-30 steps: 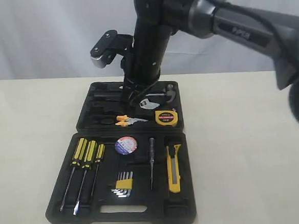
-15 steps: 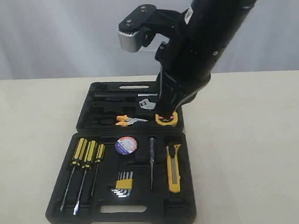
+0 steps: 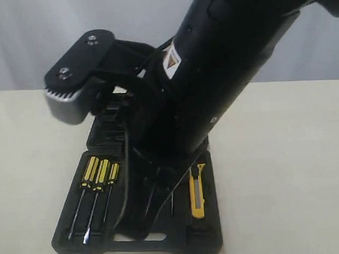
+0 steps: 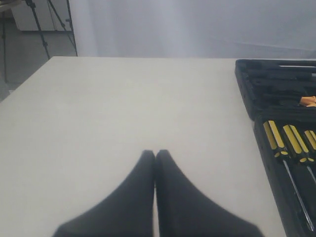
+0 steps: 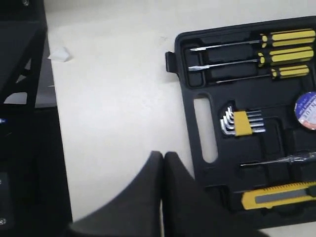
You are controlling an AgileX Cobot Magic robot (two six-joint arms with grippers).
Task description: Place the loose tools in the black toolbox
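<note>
Three screwdrivers (image 5: 286, 54), one knife (image 5: 276, 196), one toolbox (image 5: 232, 173)

No legible text (tape label (image 5: 307, 109) blurred)

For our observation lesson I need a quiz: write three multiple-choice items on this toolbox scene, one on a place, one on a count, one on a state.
1. Where is the yellow-and-black utility knife? A in a recess of the black moulded-plastic toolbox; B on the floor; C in a gripper.
2. How many yellow-and-black-handled screwdrivers lie side by side? A two; B three; C five.
3. How is the right gripper? A wide open; B shut, empty; C shut on a screwdriver.
Answers: 1 A, it sits in a moulded slot; 2 B, three handles in a row; 3 B, its tips meet, nothing between.
</note>
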